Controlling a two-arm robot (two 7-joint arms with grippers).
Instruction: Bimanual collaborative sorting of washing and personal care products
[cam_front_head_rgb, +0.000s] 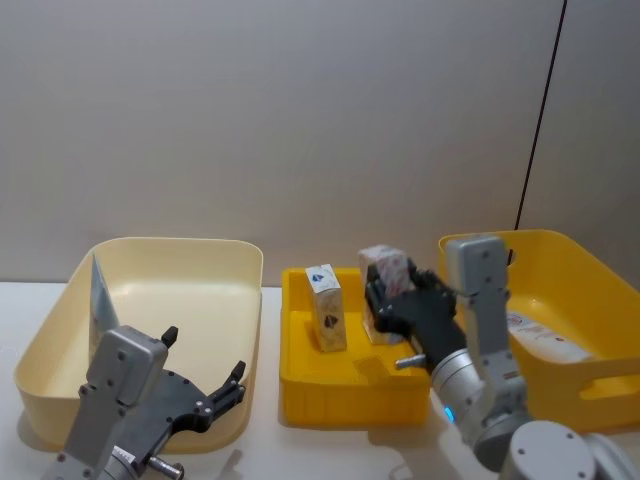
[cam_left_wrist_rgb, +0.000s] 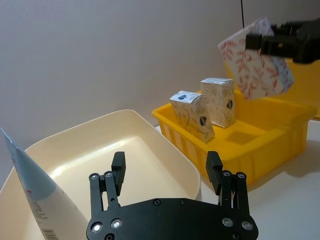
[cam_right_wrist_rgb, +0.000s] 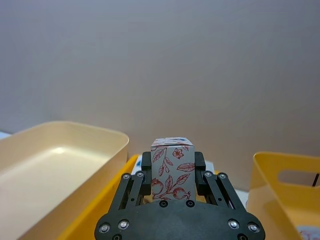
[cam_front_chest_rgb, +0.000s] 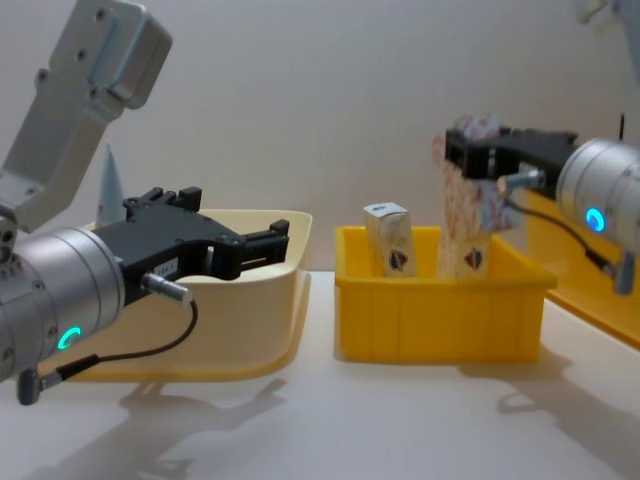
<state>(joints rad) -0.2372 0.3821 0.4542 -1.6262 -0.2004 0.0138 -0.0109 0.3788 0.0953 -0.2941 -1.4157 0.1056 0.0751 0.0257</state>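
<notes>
**Right gripper held a carton above the small yellow bin**

From my station I saw the right gripper (cam_front_head_rgb: 392, 290) clamped on a small white carton (cam_front_chest_rgb: 472, 185) with a red leaf pattern, holding it in the air over the small yellow bin (cam_front_head_rgb: 350, 385) in the middle of the table. Two more cartons stood inside that bin: one (cam_front_head_rgb: 325, 307) toward its left side, the other (cam_left_wrist_rgb: 219, 101) just beside it. My left gripper (cam_front_chest_rgb: 255, 247) hovered at the near rim of the cream tub (cam_front_head_rgb: 215, 300), fingers spread wide and gripping nothing. A pale-blue tube (cam_left_wrist_rgb: 35, 192) leaned against the tub's left wall. Another tube (cam_front_head_rgb: 545, 338) lay in the large yellow bin (cam_front_head_rgb: 580, 265) on the right.
</notes>
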